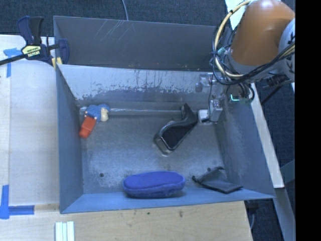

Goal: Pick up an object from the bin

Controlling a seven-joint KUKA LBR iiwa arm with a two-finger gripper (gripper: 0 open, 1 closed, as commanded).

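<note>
A dark floor is showing behind the grey metal bin, whose scuffed, sloping walls are running down to a flat, speckled bottom. Only a few loose things are lying on that bottom, well apart from one another.

The arm is reaching in from the right, its rounded orange cover sitting above the bin's back right corner with a bundle of cables looping beneath it. The gripper is hanging low beside the right wall, towards the back of the bin. Whether it is released or clenched cannot be told from this angle, and nothing is visibly sitting inside it.

The nearest thing is a black, rounded object with a shiny rim, lying slantwise near the middle of the floor. Its narrower upper end is pointing up and to the right, ending just beside the gripper; whether the two are touching cannot be told.

A blue oval pouch is resting lengthwise against the front wall. To its right, in the front right corner, a flat black scrap is lying on the floor. At the far left, near the back wall, a small orange block is sitting with a blue and cream piece touching its upper end.
</note>
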